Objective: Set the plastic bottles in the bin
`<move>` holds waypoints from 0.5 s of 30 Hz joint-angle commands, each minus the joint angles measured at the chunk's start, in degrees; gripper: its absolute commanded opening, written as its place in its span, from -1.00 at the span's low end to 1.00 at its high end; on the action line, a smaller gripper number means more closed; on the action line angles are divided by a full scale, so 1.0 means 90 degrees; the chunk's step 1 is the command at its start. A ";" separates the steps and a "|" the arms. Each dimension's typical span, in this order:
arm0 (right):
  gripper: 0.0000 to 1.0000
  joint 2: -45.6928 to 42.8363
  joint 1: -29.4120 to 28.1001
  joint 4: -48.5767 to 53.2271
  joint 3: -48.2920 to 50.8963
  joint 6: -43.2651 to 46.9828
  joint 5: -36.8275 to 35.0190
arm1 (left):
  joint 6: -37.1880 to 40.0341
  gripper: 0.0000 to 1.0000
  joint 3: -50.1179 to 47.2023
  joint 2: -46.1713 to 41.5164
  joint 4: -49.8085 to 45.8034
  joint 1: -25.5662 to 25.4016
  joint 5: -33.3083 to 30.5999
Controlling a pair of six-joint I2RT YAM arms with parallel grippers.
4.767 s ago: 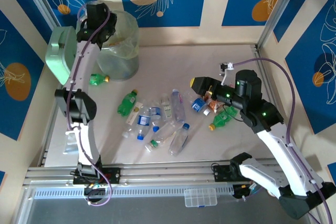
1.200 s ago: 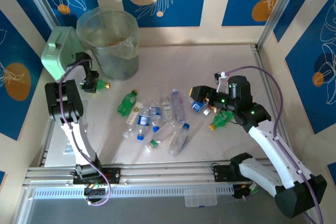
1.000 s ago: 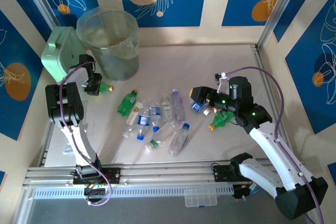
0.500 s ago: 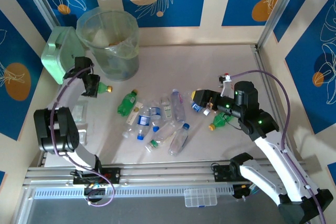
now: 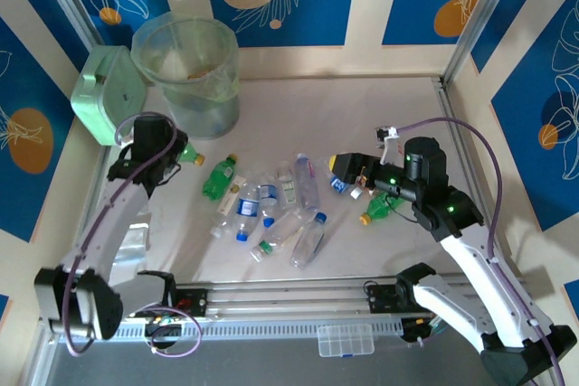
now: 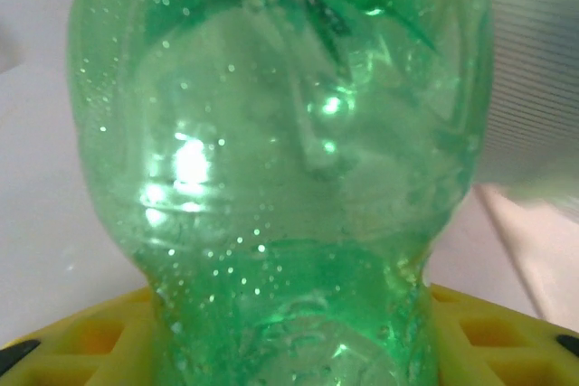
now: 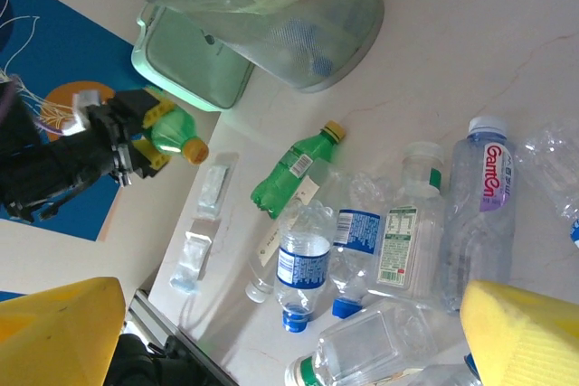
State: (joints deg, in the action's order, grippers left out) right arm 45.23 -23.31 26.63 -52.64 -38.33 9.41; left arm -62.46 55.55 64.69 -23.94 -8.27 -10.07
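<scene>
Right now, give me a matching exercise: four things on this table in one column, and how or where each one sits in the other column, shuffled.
Things
1. bin
2. green bottle nearest the bin
3. mint-green box
4. clear bottle nearest the arm bases

States
A. lying flat at the near edge of the pile
B. by the left wall, beside the bin
C. upright, lined with a clear bag
D. gripped in the left arm's jaws

Pairs: 1-C, 2-D, 3-B, 4-A
</scene>
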 commanded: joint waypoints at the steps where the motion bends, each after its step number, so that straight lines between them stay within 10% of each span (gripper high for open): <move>1: 0.91 -0.0061 -0.0054 0.0137 -0.0189 0.0103 -0.0029 | 0.1745 -0.36 -0.0039 -0.0536 0.1412 -0.0337 0.0005; 15: 0.92 0.0101 -0.0066 0.0063 -0.0267 0.0167 -0.0054 | 0.4473 -0.51 0.2450 0.0373 0.0743 -0.0422 -0.0304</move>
State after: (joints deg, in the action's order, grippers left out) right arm 45.69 -23.64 26.70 -53.21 -38.02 9.37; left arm -29.56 72.77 66.46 -16.45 -11.84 -9.15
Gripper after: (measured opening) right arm 0.959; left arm 0.539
